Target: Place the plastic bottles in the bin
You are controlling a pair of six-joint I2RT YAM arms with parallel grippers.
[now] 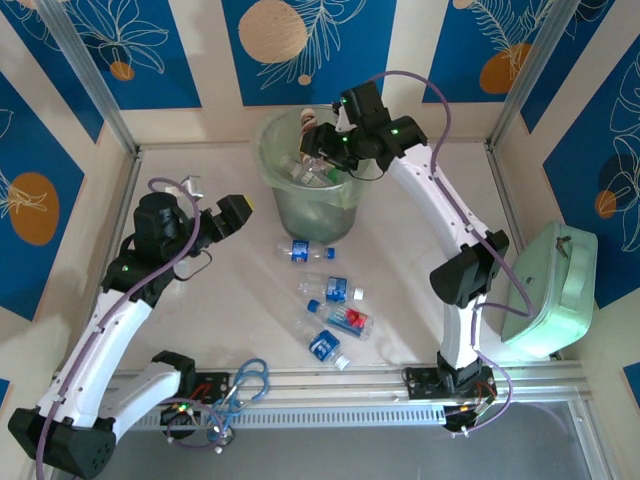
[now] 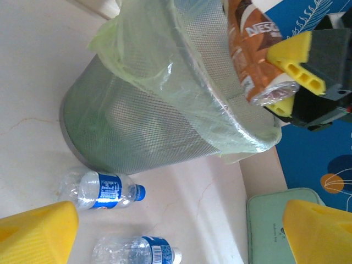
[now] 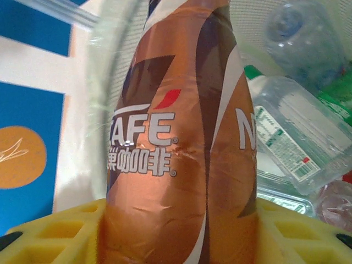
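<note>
Jaws of the right gripper (image 1: 322,140) are clamped on a brown-labelled plastic bottle (image 3: 181,137), a glossy coffee bottle with white lettering, and its yellow fingers (image 3: 49,236) press the bottle from both sides. The held bottle hangs over the mouth of the round pale-green bin (image 1: 315,215), close to the far rim. The bin is a mesh bucket with a translucent green liner folded over its edge, and it stands at the far middle of the table. Inside it lie crumpled clear bottles (image 3: 289,132), one of them with a green cap and label. On the pale table (image 1: 220,320), near the bin's base and running toward the near edge, lie several loose bottles. A clear one with a blue label and cap (image 1: 300,250) lies closest to the bin, a red-labelled one (image 1: 350,321) is farther toward the near side, and another blue-labelled one (image 1: 325,345) is nearest of all. The left gripper (image 1: 235,212) hovers to the left of the bin, above the table, with its jaws spread wide and nothing between its yellow fingers (image 2: 33,236). A mint-green lidded box (image 1: 550,290) sits at the right edge of the table.
</note>
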